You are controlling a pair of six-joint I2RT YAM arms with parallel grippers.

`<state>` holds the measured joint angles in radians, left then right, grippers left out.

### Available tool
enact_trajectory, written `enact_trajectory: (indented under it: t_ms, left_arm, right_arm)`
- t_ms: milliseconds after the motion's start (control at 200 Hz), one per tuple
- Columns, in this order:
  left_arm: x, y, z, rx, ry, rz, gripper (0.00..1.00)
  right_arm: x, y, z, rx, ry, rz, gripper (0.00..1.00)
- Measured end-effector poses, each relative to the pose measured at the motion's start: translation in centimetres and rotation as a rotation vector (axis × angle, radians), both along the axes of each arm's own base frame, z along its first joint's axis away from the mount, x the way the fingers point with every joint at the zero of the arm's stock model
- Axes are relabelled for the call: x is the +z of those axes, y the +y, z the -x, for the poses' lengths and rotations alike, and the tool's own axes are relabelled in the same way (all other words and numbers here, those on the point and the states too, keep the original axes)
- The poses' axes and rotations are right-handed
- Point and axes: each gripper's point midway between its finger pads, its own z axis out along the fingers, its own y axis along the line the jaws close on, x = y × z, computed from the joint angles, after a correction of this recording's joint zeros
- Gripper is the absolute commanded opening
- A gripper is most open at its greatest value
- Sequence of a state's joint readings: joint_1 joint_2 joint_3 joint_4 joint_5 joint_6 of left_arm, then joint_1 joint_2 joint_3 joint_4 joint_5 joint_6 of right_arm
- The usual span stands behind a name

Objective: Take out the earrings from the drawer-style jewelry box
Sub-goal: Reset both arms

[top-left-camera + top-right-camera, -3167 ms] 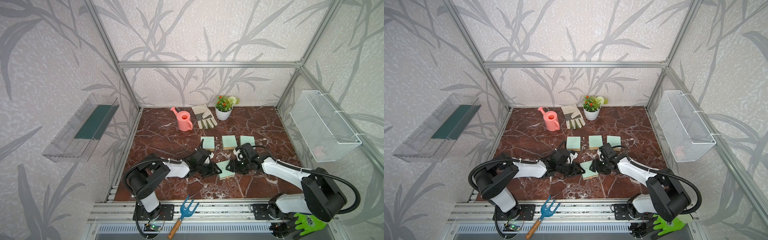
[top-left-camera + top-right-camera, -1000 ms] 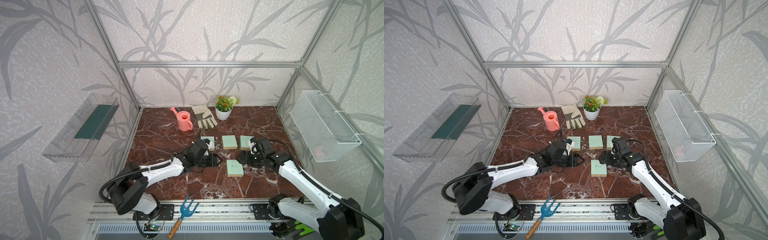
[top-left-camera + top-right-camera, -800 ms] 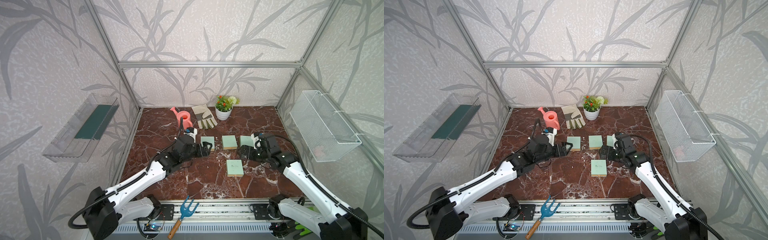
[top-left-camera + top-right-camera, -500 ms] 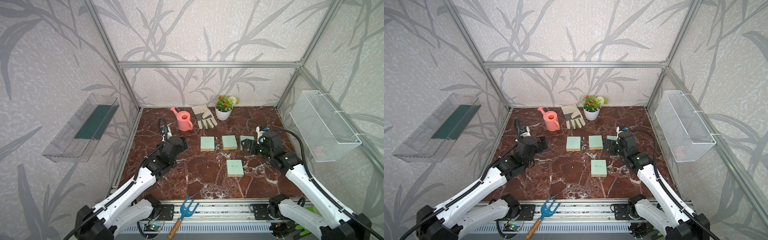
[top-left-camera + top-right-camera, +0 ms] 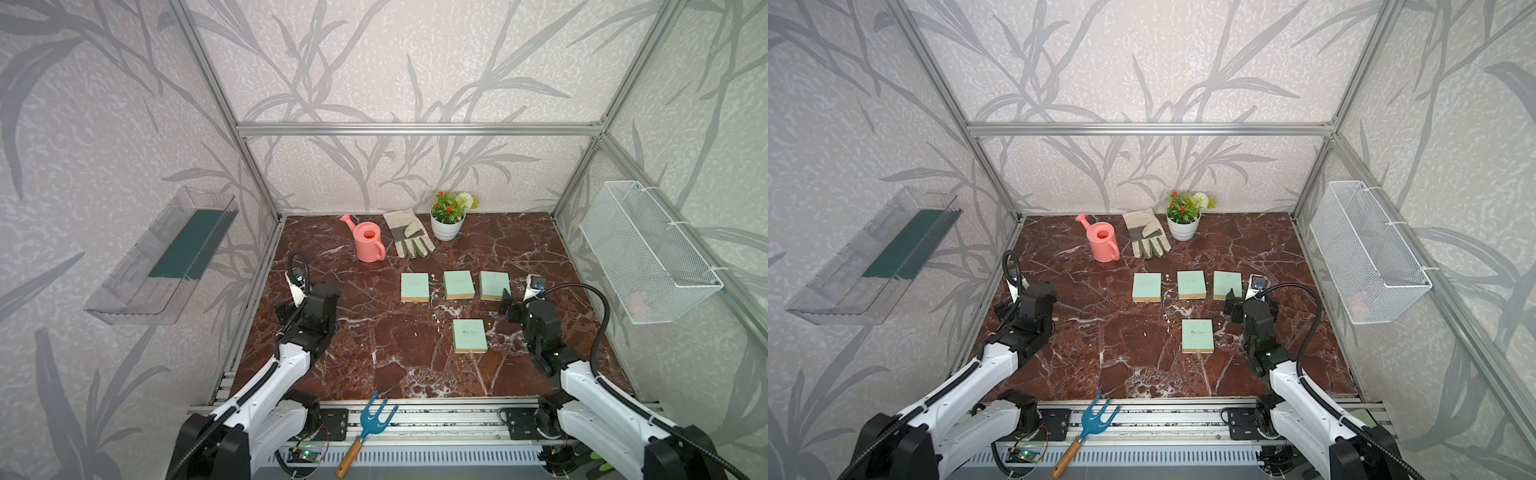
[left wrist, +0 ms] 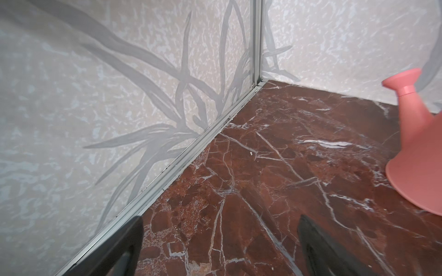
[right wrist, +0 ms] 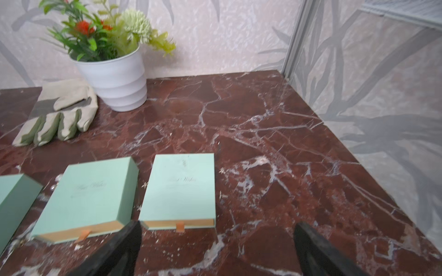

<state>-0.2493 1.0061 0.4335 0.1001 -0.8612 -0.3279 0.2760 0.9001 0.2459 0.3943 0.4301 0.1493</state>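
Observation:
Four mint-green drawer-style jewelry boxes lie on the marble, all shut: three in a row (image 5: 414,286) (image 5: 458,284) (image 5: 494,285) and one in front (image 5: 469,336). Two tiny pale beads (image 7: 57,178), which look like the earrings, lie on the marble between two boxes of the row. My left gripper (image 5: 284,311) (image 6: 219,222) hangs open by the left wall, empty and facing the back-left corner. My right gripper (image 5: 510,307) (image 7: 217,224) is open and empty just in front of the row's right box (image 7: 181,188).
A pink watering can (image 5: 368,241), a garden glove (image 5: 407,232) and a potted plant (image 5: 446,220) stand along the back. A blue hand fork (image 5: 365,428) lies on the front rail. A wire basket (image 5: 648,257) and a clear shelf (image 5: 166,257) hang on the side walls.
Both grippers have let go of the front box, opened and pulled away. The left arm swung far left to the wall; the right drew back to the right.

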Motion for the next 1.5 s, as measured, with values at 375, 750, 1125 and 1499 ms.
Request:
enact_trajectory:
  t_ms: [375, 750, 1125, 1499]
  left_arm:
    - [-6.1, 2.4, -3.1, -0.083, -0.007, 0.075, 0.99]
    - [-8.0, -0.9, -7.9, -0.319, 0.022, 0.082, 0.99]
    - [-6.9, -0.9, -8.8, -0.321, -0.004, 0.08, 0.99]
    - [-6.9, -0.9, -8.8, -0.321, -0.004, 0.08, 0.99]
  right_arm:
    - [-4.1, -3.4, -2.2, -0.082, 0.03, 0.072, 0.99]
    - [-6.6, -2.0, -4.7, 0.05, -0.005, 0.015, 0.99]
    - [-5.3, -1.3, -6.9, 0.079, -0.021, 0.013, 0.99]
    - [-5.5, 0.3, -8.1, 0.155, 0.035, 0.043, 0.99]
